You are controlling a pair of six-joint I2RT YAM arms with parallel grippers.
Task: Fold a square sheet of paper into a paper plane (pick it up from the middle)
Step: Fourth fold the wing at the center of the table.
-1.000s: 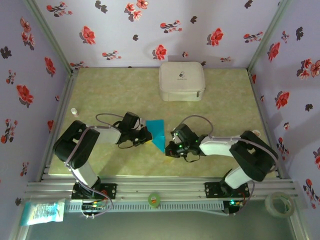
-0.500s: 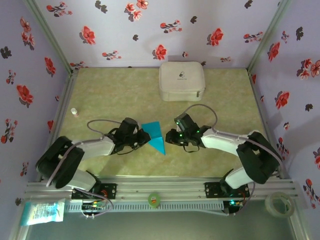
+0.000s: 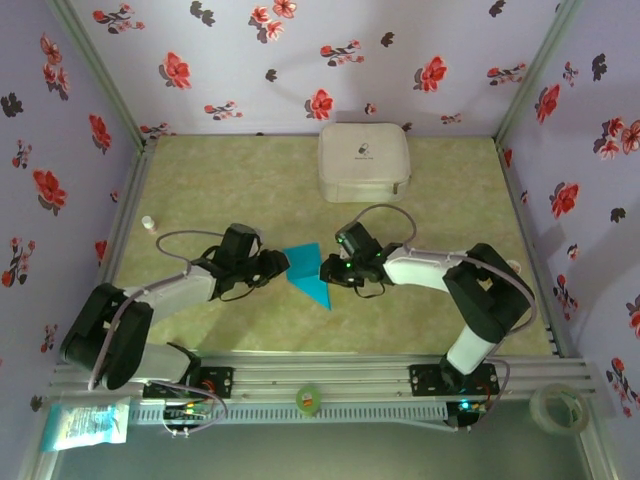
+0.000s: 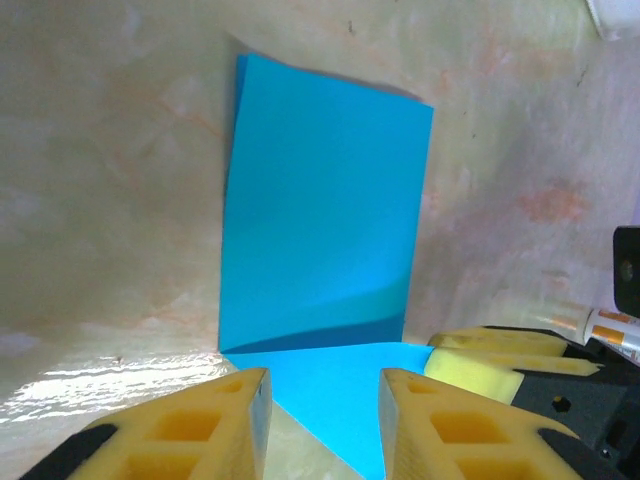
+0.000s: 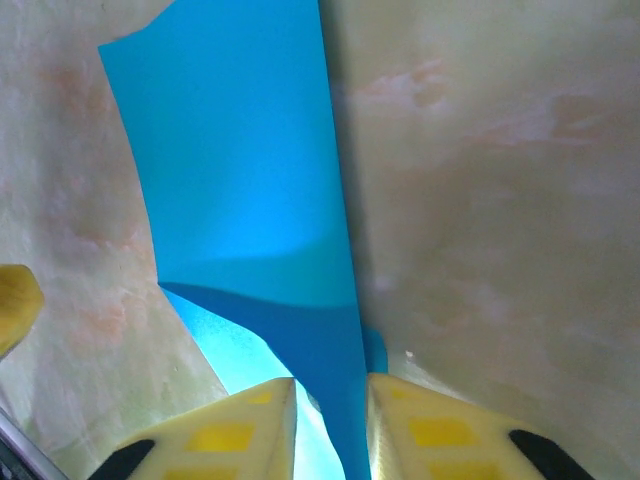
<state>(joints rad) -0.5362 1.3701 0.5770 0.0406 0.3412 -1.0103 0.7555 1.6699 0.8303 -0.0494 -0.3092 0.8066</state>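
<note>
Two grippers are down low on the table, one on each side of the square sheet of paper. The sheet lies in the middle of the table, a bit nearer to you than the white zip case and well apart from it. It is bright blue and already partly folded, with a pointy end toward the arms.

Your left gripper is at the sheet's left edge. In its wrist view the left gripper has its yellow fingers spread apart. A blue corner lies in the gap, and nothing is pinched.

Your right gripper is at the right edge. In its wrist view the right gripper has its fingers close together, with a raised flap of the sheet standing between them. I cannot tell if they really squeeze it or just sit beside it.

This paper looks very thin and light. I think it will flop and bend if you lift it by one corner. It may also slide on the shiny table when you push it. It will keep any crease you give it, even a wrong one, and a hard tug could tear it.

So take hold at an edge or on the fold, where the layers make it a bit stiffer. Pinch softly. Hold the flat part down with one gripper while the other moves the flap.
</note>
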